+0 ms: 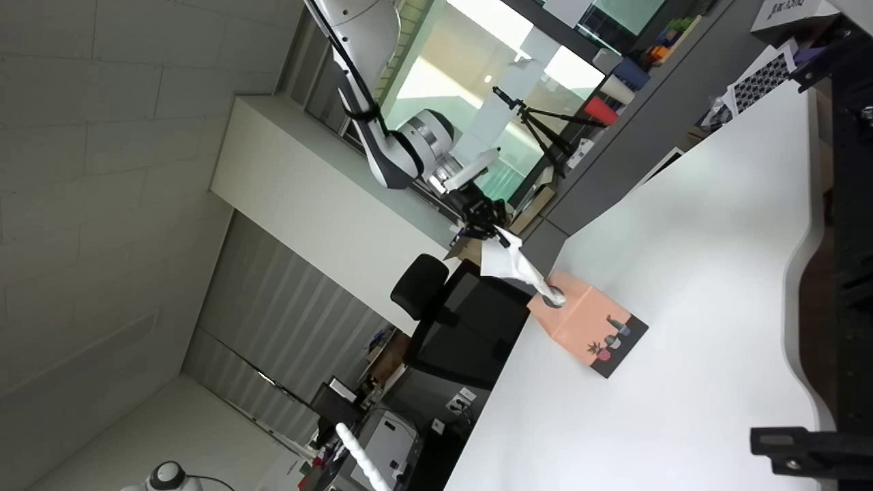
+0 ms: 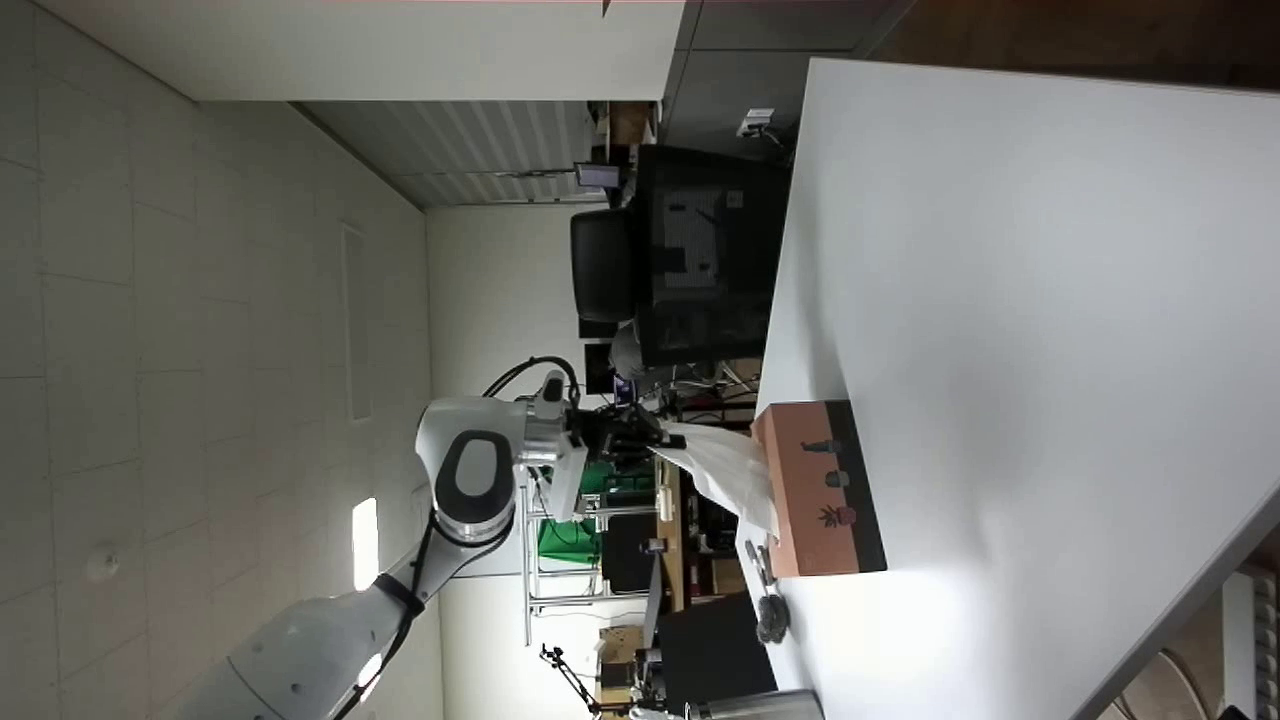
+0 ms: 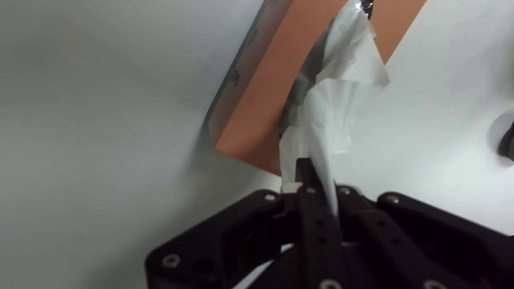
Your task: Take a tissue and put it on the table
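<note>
An orange tissue box with potted-plant drawings and a dark lower band stands on the white table [image 1: 702, 273]; the box shows in both exterior views [image 1: 590, 320] [image 2: 815, 500] and the wrist view [image 3: 263, 100]. My gripper [image 1: 501, 239] is above the box's top opening, shut on a white tissue [image 1: 508, 262]. The tissue stretches from the fingertips down to the opening, in an exterior view [image 2: 725, 465] too. In the wrist view the tissue [image 3: 333, 116] runs between the fingers [image 3: 321, 176] and covers part of the slot. Its lower end is hidden in the box.
Small dark items [image 2: 770, 615] lie on the table beside the box; a dark round thing [image 3: 508, 142] shows at the wrist view's right edge. A black office chair [image 2: 715, 260] stands beyond the table edge. A black bracket [image 1: 805, 450] is at the table's near edge.
</note>
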Robot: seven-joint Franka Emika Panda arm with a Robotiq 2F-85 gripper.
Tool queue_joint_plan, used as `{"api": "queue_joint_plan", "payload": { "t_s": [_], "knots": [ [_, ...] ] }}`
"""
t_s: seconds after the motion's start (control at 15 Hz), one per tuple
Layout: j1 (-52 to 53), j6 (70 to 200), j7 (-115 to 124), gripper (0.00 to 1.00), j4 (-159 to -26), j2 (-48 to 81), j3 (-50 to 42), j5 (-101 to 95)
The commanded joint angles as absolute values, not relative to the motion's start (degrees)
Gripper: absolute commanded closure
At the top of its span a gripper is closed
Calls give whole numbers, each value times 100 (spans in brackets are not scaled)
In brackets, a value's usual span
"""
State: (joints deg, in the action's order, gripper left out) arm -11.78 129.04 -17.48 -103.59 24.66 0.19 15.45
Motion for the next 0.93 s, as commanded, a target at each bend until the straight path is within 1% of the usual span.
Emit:
{"api": "queue_joint_plan", "payload": {
  "t_s": [0.0, 0.07, 0.27, 0.53, 0.73, 0.87],
  "knots": [
    [-834, 13120, -1238, 100, -10435, 2065, -391, 455],
    [-755, 13213, -1088, 100, -10440, 2008, -494, 94],
    [-819, 14144, -959, 100, -10594, 2157, -868, -773],
    [-923, 15063, -366, 100, -10485, 2779, -1617, -1829],
    [-1096, 15019, -84, 100, -10433, 3288, -1770, -1609],
    [-1334, 14748, -185, 100, -10418, 3572, -1554, -1177]
  ]
}}
